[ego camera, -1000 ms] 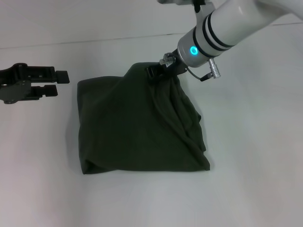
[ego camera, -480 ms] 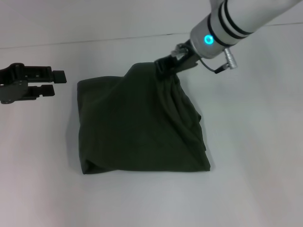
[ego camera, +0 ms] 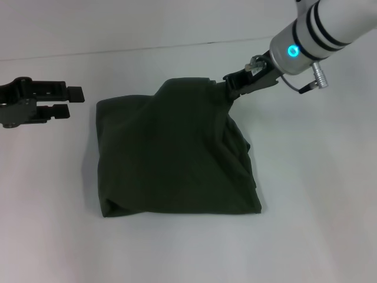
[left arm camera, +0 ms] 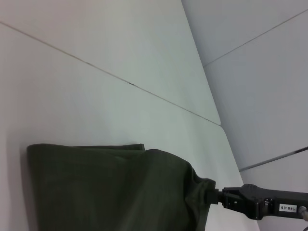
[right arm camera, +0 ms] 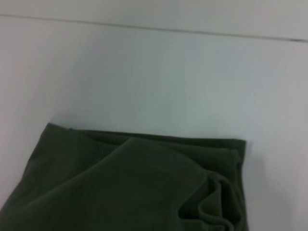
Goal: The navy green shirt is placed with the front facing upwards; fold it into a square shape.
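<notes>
Head view shows the dark olive-green cotton shirt lying folded into a rough square on the white worktop, its far right corner drawn up into a peak. The right gripper is clenched on that corner, pinching bunched fabric. The left gripper hangs well apart to the left, fingers parted and holding nothing. The cloth looks soft, light and limp; it will likely sag and crease wherever unsupported. Corners and doubled hems seem the surest places to take hold, since a single layer would probably slip out.
</notes>
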Motion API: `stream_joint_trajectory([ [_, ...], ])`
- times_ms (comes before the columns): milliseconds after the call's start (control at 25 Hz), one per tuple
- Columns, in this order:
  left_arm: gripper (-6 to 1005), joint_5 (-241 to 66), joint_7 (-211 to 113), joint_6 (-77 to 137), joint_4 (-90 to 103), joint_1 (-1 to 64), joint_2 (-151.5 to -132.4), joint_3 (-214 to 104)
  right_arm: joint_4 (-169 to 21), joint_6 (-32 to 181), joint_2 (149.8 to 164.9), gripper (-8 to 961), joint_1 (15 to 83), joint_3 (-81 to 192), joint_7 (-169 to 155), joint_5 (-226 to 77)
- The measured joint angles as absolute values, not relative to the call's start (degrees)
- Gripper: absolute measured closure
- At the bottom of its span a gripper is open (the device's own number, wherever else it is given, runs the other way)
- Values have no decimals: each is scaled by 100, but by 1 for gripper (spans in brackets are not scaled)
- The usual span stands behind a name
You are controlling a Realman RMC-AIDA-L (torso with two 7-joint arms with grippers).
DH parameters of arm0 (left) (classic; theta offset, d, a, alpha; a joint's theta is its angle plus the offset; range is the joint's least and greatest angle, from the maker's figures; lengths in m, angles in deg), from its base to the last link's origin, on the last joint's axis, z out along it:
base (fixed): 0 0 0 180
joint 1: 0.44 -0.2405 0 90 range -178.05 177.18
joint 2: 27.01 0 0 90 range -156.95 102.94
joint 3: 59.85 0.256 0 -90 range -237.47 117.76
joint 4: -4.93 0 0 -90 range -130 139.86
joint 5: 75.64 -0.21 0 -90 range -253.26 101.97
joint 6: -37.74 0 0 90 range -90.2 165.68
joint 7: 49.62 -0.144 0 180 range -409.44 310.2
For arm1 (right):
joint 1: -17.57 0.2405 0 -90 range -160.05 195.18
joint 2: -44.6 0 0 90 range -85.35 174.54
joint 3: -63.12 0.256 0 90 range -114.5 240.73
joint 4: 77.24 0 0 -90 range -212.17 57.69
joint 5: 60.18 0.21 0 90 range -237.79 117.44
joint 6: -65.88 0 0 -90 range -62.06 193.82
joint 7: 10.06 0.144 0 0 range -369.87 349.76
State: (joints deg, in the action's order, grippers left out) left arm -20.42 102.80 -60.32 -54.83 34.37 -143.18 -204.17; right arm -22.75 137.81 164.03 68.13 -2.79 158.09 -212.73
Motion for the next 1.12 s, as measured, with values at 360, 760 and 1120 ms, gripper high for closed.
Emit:
stream_joint_trajectory([
  [360,371,-2046,10312,-6069,-5484,3446,-14335,-20417,-2162,13809,16403,948,6801,-50,15816,-21674],
  [760,372,-2045,10319,-6070,-5484,3444,-14346,-20408,-2171,13693,16397,949,6823,-6,15890,-21995],
  [1120,372,-2045,10317,-6065,-5484,3405,-14345,-20416,-2391,13423,16401,949,6836,13,15867,-21943],
])
